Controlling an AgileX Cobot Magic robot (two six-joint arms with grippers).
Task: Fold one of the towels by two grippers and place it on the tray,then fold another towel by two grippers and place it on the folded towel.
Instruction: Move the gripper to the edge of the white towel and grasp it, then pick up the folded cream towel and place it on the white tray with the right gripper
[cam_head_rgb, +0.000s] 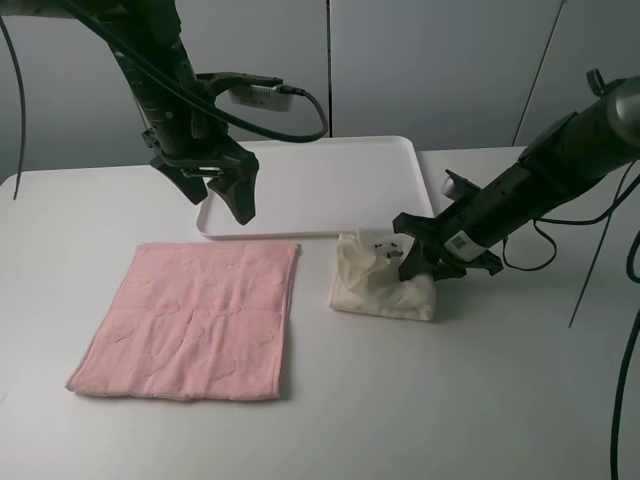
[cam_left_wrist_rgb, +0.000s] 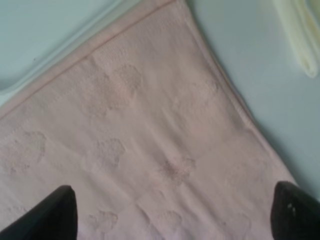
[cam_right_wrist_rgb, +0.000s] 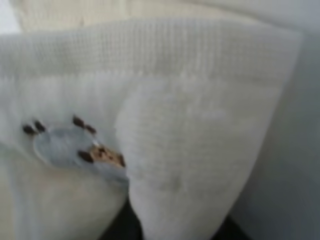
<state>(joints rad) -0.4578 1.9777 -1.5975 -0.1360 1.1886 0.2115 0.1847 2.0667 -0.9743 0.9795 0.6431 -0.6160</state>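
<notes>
A pink towel (cam_head_rgb: 195, 320) lies flat and unfolded on the white table, left of centre; it fills the left wrist view (cam_left_wrist_rgb: 150, 130). My left gripper (cam_head_rgb: 222, 200) hangs open and empty above the towel's far edge, in front of the tray (cam_head_rgb: 330, 180); its dark fingertips (cam_left_wrist_rgb: 55, 212) show wide apart. A cream towel (cam_head_rgb: 375, 290) lies folded and bunched just before the tray's near right corner. My right gripper (cam_head_rgb: 410, 262) is shut on its upper right part, which is lifted. The right wrist view shows the cream towel (cam_right_wrist_rgb: 200, 125) pinched close up, with a small embroidered motif (cam_right_wrist_rgb: 75, 145).
The white tray holds nothing and stands at the back centre of the table. Cables hang from both arms. A corner of the cream towel (cam_left_wrist_rgb: 300, 35) shows in the left wrist view. A bare table strip (cam_head_rgb: 312, 300) separates the two towels.
</notes>
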